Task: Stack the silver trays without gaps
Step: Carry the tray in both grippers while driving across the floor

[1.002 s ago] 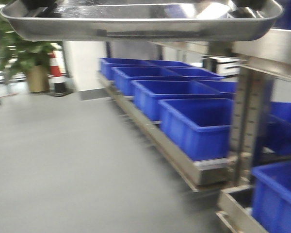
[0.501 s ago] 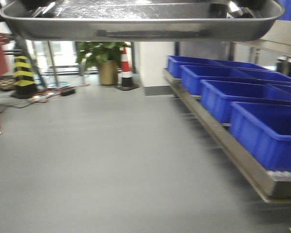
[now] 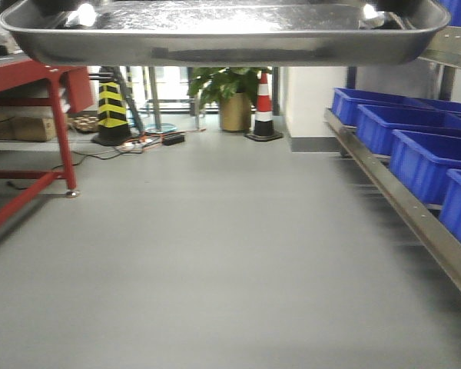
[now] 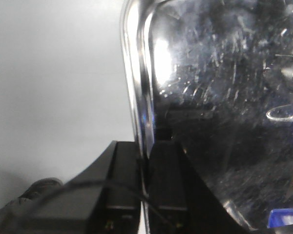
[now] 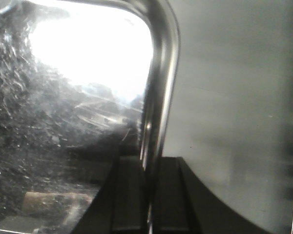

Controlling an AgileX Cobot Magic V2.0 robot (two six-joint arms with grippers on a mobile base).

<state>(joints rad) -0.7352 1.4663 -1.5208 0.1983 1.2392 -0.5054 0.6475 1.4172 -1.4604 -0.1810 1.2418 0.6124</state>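
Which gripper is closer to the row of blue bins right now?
Right. The right gripper clamps the end of the silver tray on the side of the blue bins; the left gripper clamps the opposite end, toward the red table.
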